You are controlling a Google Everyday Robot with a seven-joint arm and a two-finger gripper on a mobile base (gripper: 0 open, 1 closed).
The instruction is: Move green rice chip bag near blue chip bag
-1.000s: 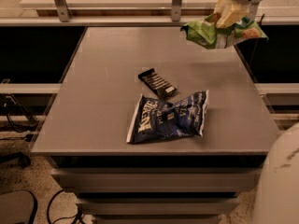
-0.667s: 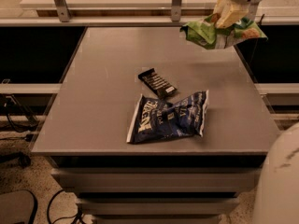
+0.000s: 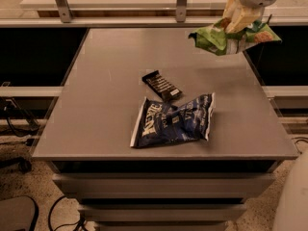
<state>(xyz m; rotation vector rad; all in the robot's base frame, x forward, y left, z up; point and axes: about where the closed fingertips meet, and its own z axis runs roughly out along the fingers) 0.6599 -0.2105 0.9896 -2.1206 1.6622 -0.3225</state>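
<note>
The green rice chip bag (image 3: 219, 38) hangs above the grey table's (image 3: 106, 105) far right corner, its top pinched by the gripper (image 3: 239, 19), shifted slightly sideways since a second ago. The blue chip bag (image 3: 173, 121) lies well apart near the front edge, with a black bar wrapper (image 3: 162, 85) just behind it.
</note>
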